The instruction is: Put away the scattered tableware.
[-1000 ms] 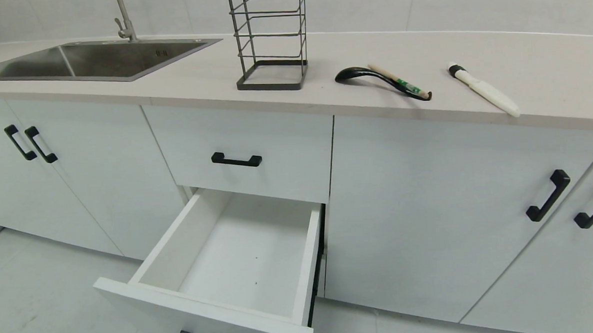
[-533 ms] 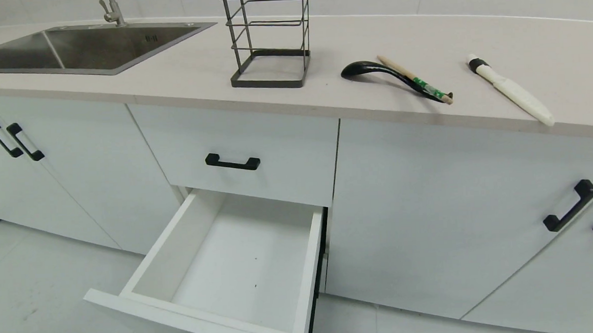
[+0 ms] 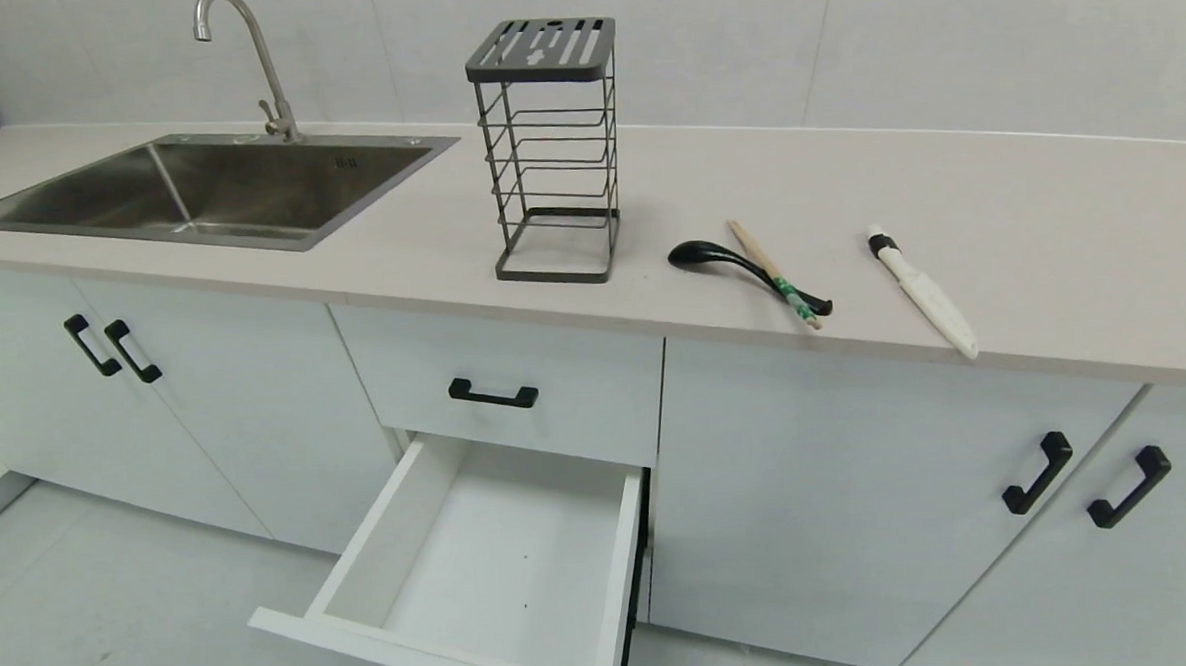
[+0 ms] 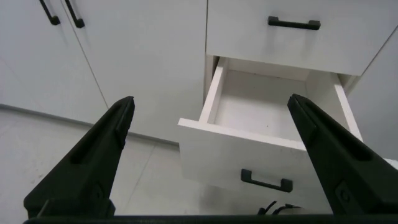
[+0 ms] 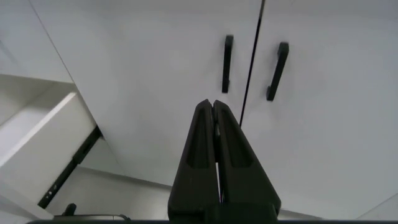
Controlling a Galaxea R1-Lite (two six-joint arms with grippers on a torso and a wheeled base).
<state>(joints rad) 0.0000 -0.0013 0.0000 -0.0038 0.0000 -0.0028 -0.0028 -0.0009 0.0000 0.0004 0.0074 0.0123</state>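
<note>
On the counter to the right lie a black ladle, wooden chopsticks with a green band resting across its handle, and a white knife with a black collar. Below the counter the lower drawer stands pulled out with nothing inside. My left gripper is open, low in front of that drawer, nothing between its fingers. My right gripper is shut on nothing, low before the cabinet doors right of the drawer.
A dark wire rack stands on the counter left of the ladle. A steel sink with a faucet is at the far left. The upper drawer is closed. Two door handles face my right gripper.
The whole head view has shifted: the camera moved, so more of the wall, the faucet and the rack's top show. The tableware and the drawer have not moved.
</note>
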